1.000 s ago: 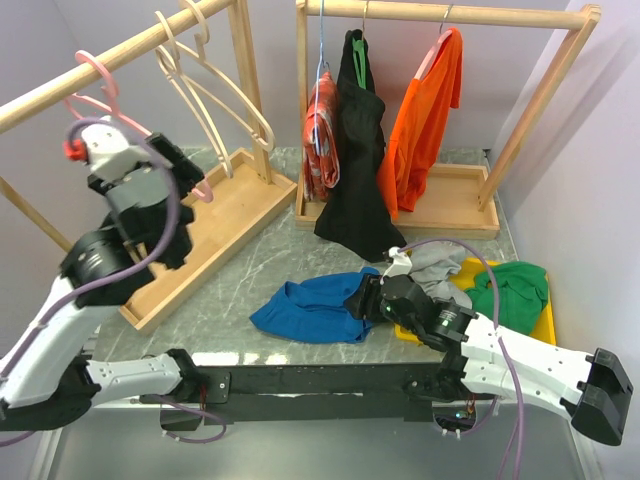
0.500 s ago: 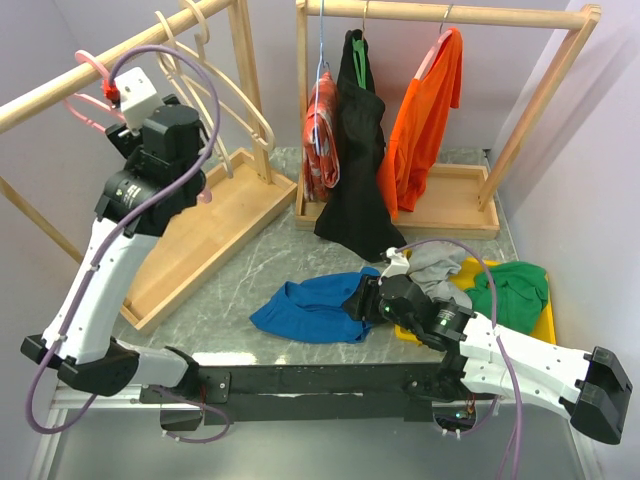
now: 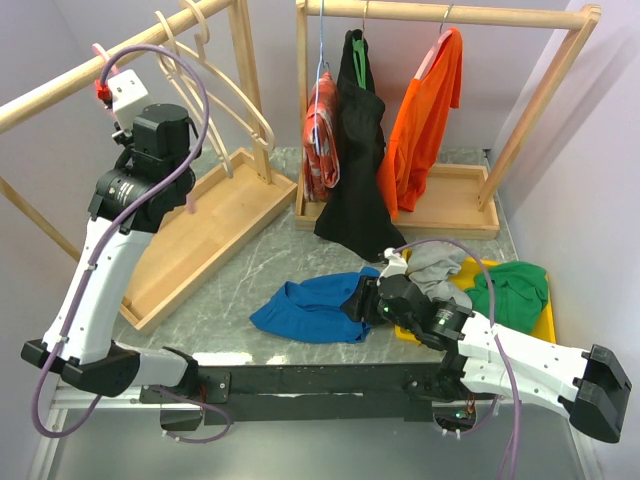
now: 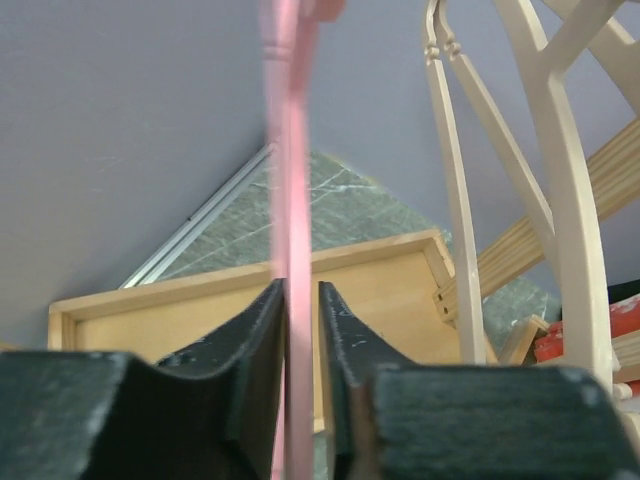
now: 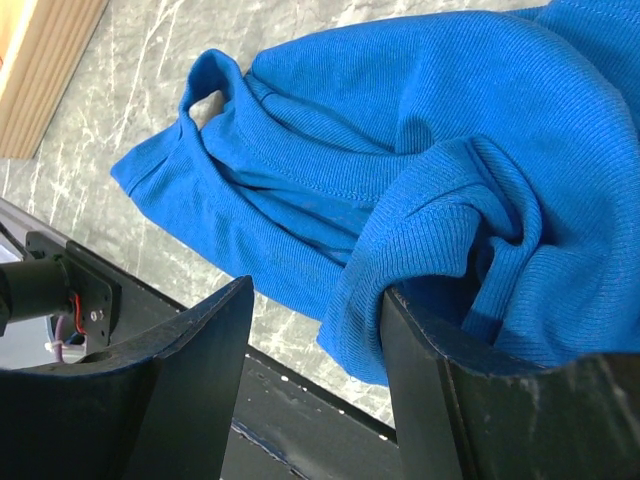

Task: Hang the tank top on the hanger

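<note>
The pink hanger (image 3: 100, 53) hangs by its hook on the left wooden rail. In the left wrist view its thin pink arm (image 4: 290, 150) runs straight down between the two dark fingers. My left gripper (image 4: 298, 300) is shut on that arm, and in the top view it (image 3: 158, 135) sits raised just below the rail. The blue tank top (image 3: 310, 305) lies crumpled on the marble table near the front edge. My right gripper (image 3: 362, 300) is at its right end. Its jaws (image 5: 315, 310) stand partly open, with a fold of the tank top (image 5: 400, 180) draped on the right finger.
Cream hangers (image 3: 225, 95) hang beside the pink one above a wooden base tray (image 3: 215, 225). A second rack at the back holds red (image 3: 322, 130), black (image 3: 358, 160) and orange (image 3: 425, 120) garments. A grey garment (image 3: 440, 265) and a green one (image 3: 515, 290) lie on a yellow tray (image 3: 547, 322).
My left arm swung down and back to the rail, and its jaws narrowed onto the pink hanger's arm. The right arm and the tank top have not moved.
</note>
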